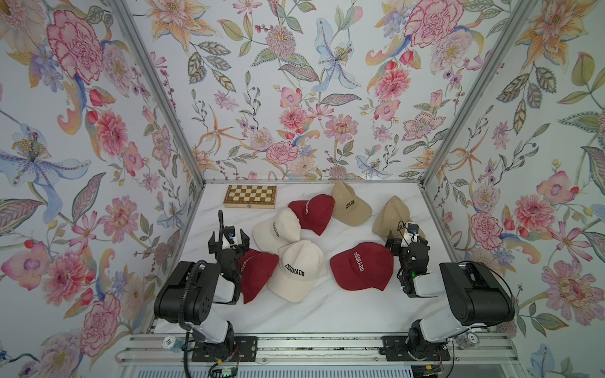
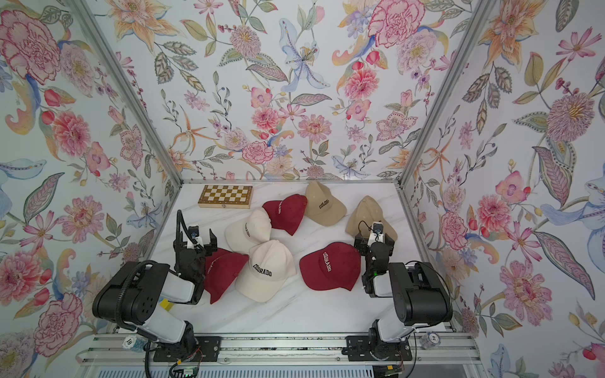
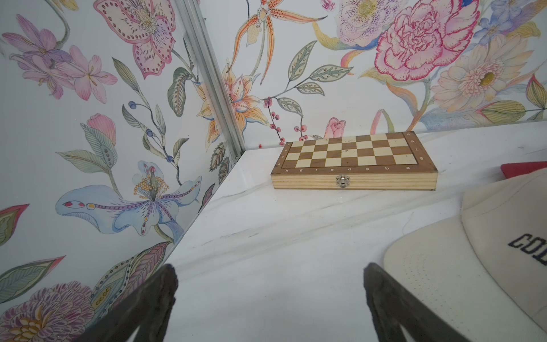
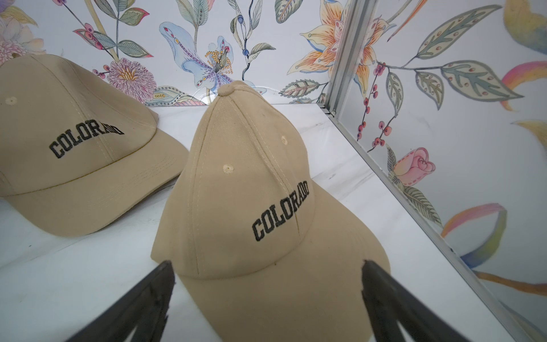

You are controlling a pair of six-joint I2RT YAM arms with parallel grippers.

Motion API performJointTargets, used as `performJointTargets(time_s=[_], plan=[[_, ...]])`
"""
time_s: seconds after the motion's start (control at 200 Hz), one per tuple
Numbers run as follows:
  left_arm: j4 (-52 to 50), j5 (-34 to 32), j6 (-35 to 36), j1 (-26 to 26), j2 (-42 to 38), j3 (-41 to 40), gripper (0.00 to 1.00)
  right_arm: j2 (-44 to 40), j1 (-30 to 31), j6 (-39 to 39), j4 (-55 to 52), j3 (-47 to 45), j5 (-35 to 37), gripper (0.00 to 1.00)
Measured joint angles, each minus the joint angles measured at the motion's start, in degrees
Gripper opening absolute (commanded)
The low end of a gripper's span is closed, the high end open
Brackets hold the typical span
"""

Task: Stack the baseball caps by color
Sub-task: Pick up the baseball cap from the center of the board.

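A: What lies nearest the table's front edge?
B: A dark red fabric cap, half under the left arm. A cream fabric cap touches it, and a second dark red cap sits toward the right edge.
A: And the grippers?
B: Both are spread wide and hold nothing. The left gripper hangs over the bare white marble table by the left edge, with a second cream cap just at its right. The right gripper hangs over the brim of a tan fabric cap by the right edge.
A: How does that cap lie?
B: Its brim points toward the gripper and its crown is beyond. So its long axis runs slantwise away, toward the far left. The right gripper is plainly the nearer one, and I judge a short drop onto the brim would take it.
A: Its partner?
B: The other tan cap sits just to its left, nearer the far edge. I cannot tell whether they touch. Nothing stands between them.
A: Anything else in the way?
B: A third dark red cap touches that far tan cap's side. A brown-and-cream checkered wooden chessboard lies in the far left corner, well apart.
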Motion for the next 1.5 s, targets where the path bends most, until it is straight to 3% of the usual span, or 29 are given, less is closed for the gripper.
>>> performJointTargets(time_s=[0.385, 0.556, 0.701, 0.846, 1.026, 1.221, 1.501], plan=[[-0.5, -0.3, 0.0, 0.0, -0.4, 0.0, 1.0, 0.0, 0.3, 0.0, 0.0, 0.0, 0.2, 0.99], [-10.6, -2.8, 0.0, -1.4, -12.2, 1.6, 1.0, -4.3, 0.9, 0.0, -3.8, 0.1, 2.2, 0.99], [-23.1, -4.1, -0.4, -2.7, -23.1, 8.6, 1.0, -16.7, 3.5, -0.7, -15.2, 2.6, 4.8, 0.99], [-36.5, -1.5, -1.3, -4.6, -29.3, 16.8, 1.0, -27.9, 3.1, 2.7, -35.2, 14.8, 4.8, 0.99], [-47.3, 8.5, -2.3, -10.7, -30.9, 22.4, 1.0, -33.2, 0.7, 9.3, -57.0, 26.5, -5.5, 0.99], [-52.8, 18.6, -3.0, -19.6, -30.2, 22.4, 1.0, -32.4, -2.8, 14.9, -77.5, 27.8, -21.7, 0.99], [-54.4, 27.0, -3.3, -26.0, -27.1, 23.5, 1.0, -32.6, -8.4, 19.6, -86.6, 24.9, -35.7, 0.99]])
